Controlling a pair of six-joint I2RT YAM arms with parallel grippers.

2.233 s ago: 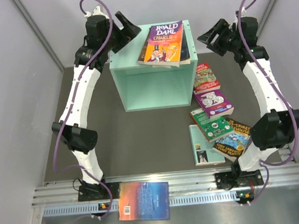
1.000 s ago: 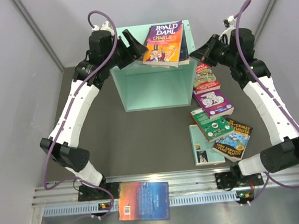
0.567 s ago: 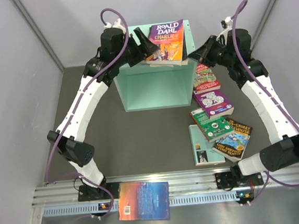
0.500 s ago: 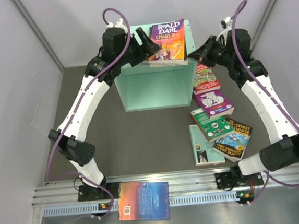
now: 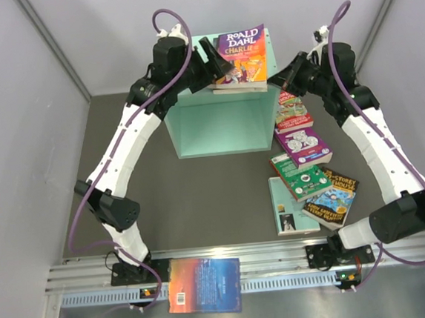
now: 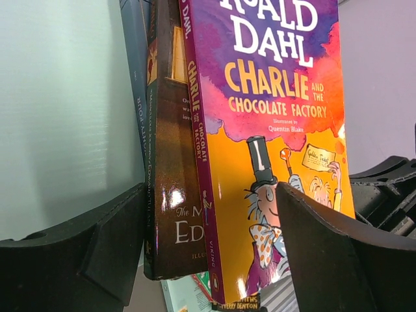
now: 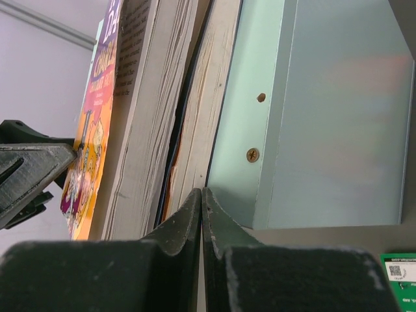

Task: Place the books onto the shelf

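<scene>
So on the left, the left arm (image 5: 132,132) rose from its base at the near rail (image 5: 244,264), bent at the elbow and arched up and in toward the back of the table (image 5: 164,200), purple cable (image 5: 167,18) looping over the wrist. A blue-orange book (image 5: 205,285) sat on that rail, well apart from everything else. The left claw (image 5: 213,60) was spread wide and came at the stack of books (image 5: 242,56) from its left edge. In the left wrist view one finger (image 6: 97,240) sat on the shelf-top side and the other finger (image 6: 325,260) over the front cover, so the stack's corner was between them, but I couldn't tell if either pad actually touched. That stack lay flat on the roof of the mint-green shelf (image 5: 220,121), not inside the open front, which faced the arms. On top was the Charlie book (image 6: 279,130), under it a brown book (image 6: 170,195), then a grey-blue book (image 6: 135,97). The right claw (image 5: 292,68) was pressed fully together, tips right at the page edges of the stack by the shelf's top corner. The right arm (image 5: 378,137) reached up along the right side from its base. Beside it five loose books lay in a row right of the shelf: a red one (image 5: 291,110), a purple one (image 5: 303,145), a green one (image 5: 299,174), a blue-orange one (image 5: 333,197) and a pale teal one (image 5: 284,214), partly overlapping.
</scene>
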